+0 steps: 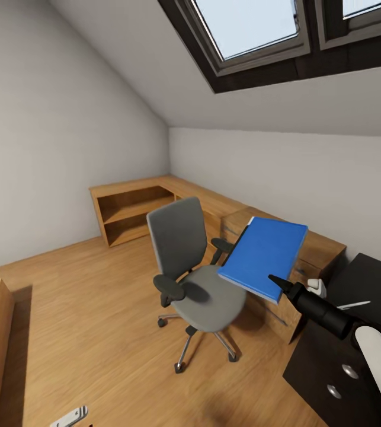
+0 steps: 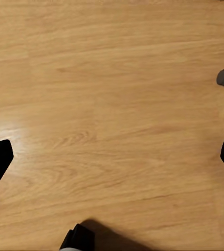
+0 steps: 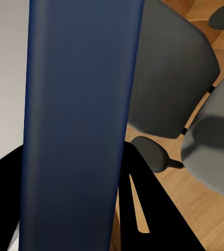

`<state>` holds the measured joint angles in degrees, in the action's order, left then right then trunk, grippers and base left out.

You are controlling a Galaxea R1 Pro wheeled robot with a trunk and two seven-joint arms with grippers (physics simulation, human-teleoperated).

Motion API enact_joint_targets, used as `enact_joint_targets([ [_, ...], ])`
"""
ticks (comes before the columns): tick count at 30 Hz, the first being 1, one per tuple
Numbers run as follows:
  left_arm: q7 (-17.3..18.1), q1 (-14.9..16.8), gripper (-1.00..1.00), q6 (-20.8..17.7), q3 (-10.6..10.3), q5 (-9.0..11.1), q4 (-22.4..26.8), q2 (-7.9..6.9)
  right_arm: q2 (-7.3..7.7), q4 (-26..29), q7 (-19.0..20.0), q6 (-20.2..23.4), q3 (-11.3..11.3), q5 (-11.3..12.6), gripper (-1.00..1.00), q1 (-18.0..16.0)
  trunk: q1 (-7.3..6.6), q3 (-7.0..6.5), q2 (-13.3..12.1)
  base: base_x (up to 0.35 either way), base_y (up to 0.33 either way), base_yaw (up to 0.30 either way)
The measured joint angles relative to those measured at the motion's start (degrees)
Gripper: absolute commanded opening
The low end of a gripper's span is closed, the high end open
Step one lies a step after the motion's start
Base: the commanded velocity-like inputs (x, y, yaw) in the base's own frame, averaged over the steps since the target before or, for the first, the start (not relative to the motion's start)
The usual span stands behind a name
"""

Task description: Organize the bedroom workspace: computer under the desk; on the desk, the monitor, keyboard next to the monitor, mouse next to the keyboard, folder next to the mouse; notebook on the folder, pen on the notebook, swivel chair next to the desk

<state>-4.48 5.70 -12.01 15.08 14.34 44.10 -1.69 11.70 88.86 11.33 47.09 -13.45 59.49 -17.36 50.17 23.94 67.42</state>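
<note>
While I hold the folder aloft, the entries stand thus:

Right claw point(image 1: 277, 282): mine, clamped on the near edge of the folder point(image 1: 265, 257); in the right wrist view the dark blue cover point(image 3: 80, 120) runs straight out between my fingers.

Folder, position: clear of the seat, tilted, hanging in the air over the gap between the swivel chair point(image 1: 193, 270) and the desk point(image 1: 371, 279).

Left claw point(image 2: 112, 157): mine, jaws apart, nothing between them; it looks down on bare wooden floor point(image 2: 112, 94).

Destination: glossy black desk at my right, drawer unit point(image 1: 332, 367) below it.

Already on the desk: a thin white pen point(image 1: 354, 305) and a small white object point(image 1: 316, 288) that I cannot identify.

Risk, grip: I judge an edge hold on a wide flat sheet weak; a quick swing could let it pivot or slide out.

Risk, sweep: the folder's free corner could knock the pen or the white object as it comes across, if carried low.

Obstacle: the wooden drawer chest point(image 1: 309, 249) stands just behind the folder, close to its far edge.

Obstacle: the swivel chair's armrest point(image 1: 223, 244) sits near the folder's lower side.

Other: wooden corner shelving point(image 1: 131, 210) by the far wall; a grey-silver item point(image 1: 70, 417) on the floor, partly cut off.
</note>
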Motion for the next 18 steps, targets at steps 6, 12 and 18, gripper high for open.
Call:
enact_joint_targets([
  [6,0.0,0.0,1.0,0.4,-0.1,0.0,0.0,0.03,-0.03,0.0,0.0,0.0,0.0,0.0,-1.0,0.0,-1.11,-0.9,-2.0,0.0,0.0,0.0],
  [12,0.0,0.0,1.0,1.1,-0.9,0.0,-0.1,0.03,-0.08,-0.4,0.0,-0.1,0.0,-0.1,-1.0,0.0,-1.11,-0.9,-2.0,0.0,0.0,-0.116],
  [18,0.0,0.0,1.0,7.5,-1.5,0.0,-2.5,0.04,-0.16,-0.9,0.0,-0.2,0.0,-0.1,-1.0,0.0,-1.11,-0.9,-2.0,0.0,0.0,-0.255],
])
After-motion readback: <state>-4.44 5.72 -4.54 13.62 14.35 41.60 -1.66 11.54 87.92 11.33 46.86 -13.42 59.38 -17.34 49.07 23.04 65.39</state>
